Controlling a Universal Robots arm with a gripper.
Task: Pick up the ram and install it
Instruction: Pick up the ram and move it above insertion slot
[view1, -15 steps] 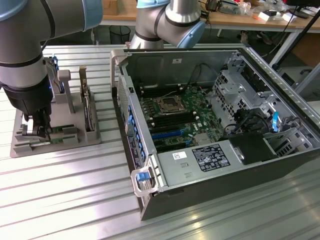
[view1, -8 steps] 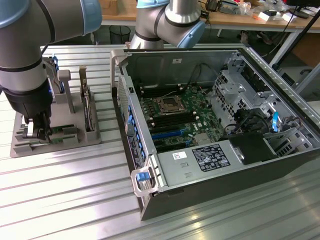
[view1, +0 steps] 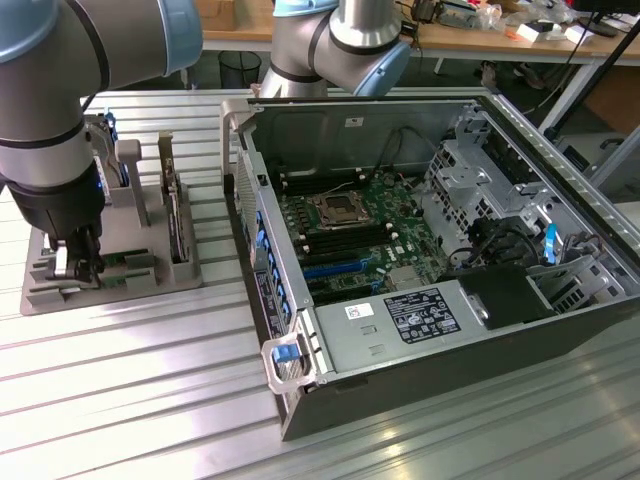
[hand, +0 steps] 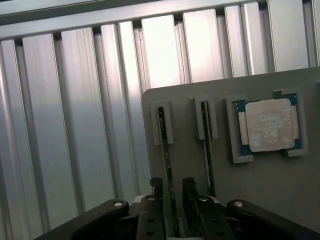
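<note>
One ram (hand: 166, 150) stands on edge in the grey holder (hand: 260, 195), at nine o'clock from the computer case (view1: 330, 120) in the exterior view. The hand (hand: 172, 184) straddles it, partly open, gripping nothing. Light, stiff, fragile, it seems best pinched across its flat faces.

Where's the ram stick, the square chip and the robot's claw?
ram (hand: 165, 150), wrist view, middle of its edge
square chip (hand: 269, 125), wrist view, centre of its lid
gripper (hand: 172, 185), wrist view, between its fingertips
</note>
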